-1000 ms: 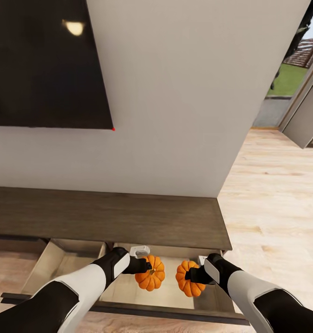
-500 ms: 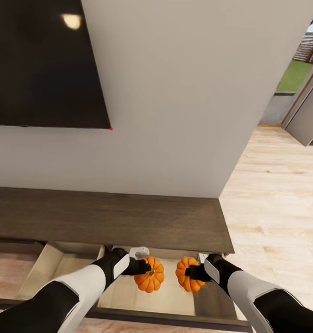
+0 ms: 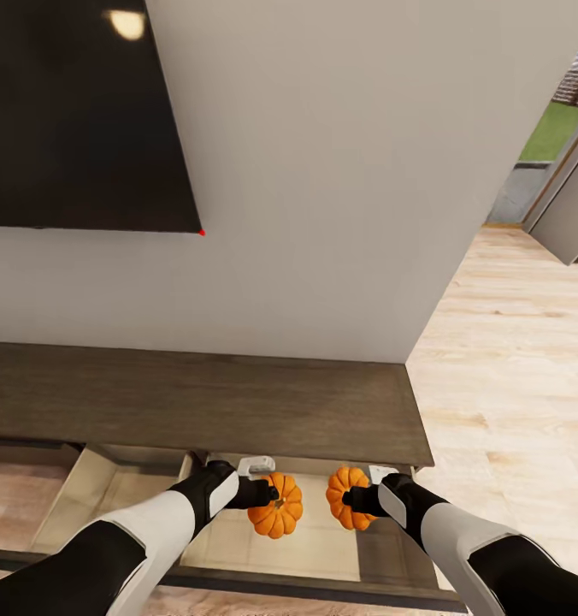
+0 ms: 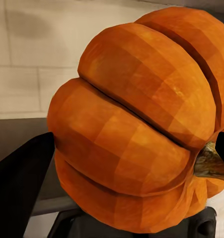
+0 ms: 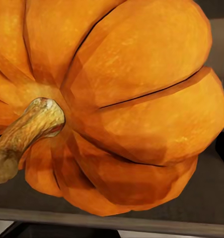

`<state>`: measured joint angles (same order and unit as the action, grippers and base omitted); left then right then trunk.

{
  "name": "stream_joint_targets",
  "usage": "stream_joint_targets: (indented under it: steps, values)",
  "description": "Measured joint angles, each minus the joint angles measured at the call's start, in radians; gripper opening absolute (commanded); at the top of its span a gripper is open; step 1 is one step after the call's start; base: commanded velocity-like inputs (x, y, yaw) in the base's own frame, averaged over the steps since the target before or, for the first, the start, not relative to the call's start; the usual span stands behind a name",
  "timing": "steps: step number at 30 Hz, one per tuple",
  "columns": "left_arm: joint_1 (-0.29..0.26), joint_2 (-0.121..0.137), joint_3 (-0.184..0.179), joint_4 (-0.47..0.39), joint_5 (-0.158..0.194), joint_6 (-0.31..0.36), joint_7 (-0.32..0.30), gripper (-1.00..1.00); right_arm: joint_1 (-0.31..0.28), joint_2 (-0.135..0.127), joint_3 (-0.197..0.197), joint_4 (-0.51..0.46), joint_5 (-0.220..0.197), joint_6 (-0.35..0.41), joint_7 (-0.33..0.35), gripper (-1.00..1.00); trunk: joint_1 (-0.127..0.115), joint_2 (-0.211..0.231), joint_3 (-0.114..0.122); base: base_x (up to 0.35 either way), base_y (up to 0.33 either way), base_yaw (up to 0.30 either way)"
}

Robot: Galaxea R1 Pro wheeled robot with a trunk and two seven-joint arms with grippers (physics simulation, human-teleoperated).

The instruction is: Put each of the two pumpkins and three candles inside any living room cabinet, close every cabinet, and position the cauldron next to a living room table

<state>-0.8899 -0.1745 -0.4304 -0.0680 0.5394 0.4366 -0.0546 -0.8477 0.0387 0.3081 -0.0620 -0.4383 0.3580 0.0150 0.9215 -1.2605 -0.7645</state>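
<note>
Two orange ribbed pumpkins hang over an open drawer of the long dark-brown cabinet (image 3: 195, 402). My left gripper (image 3: 270, 494) is shut on the left pumpkin (image 3: 280, 512), which looms close in the left wrist view as pumpkin (image 4: 136, 129). My right gripper (image 3: 350, 498) is shut on the right pumpkin (image 3: 347, 498), seen up close with its stem in the right wrist view as pumpkin (image 5: 116, 104). Both pumpkins are held above the light beige inside of the drawer (image 3: 315, 543). The candles, cauldron and table are out of view.
A second open drawer (image 3: 109, 492) lies to the left. A dark TV screen (image 3: 75, 111) hangs on the white wall above the cabinet. Light wooden floor (image 3: 511, 376) spreads to the right, toward a grey door (image 3: 571, 214).
The whole view has shifted slightly, so the head camera has moved. Both grippers have carried their pumpkins a little farther in toward the cabinet over the drawer.
</note>
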Motion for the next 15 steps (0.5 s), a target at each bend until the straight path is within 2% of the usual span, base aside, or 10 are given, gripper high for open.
stream_joint_targets:
  steps: [9, 15]
  values:
    - [0.003, 0.000, 0.001, 0.012, -0.002, -0.094, 0.000, -1.00, 0.000, 0.000, 0.000, 0.000, 0.000, 0.004, 0.000, -1.00, 0.000, 0.000, -0.014, 0.000, 0.000, 0.000]
    - [0.004, 0.000, 0.001, 0.014, -0.001, -0.105, 0.000, -1.00, 0.000, 0.000, 0.000, 0.000, 0.000, 0.004, 0.000, -1.00, 0.000, 0.000, -0.024, 0.000, 0.000, 0.000]
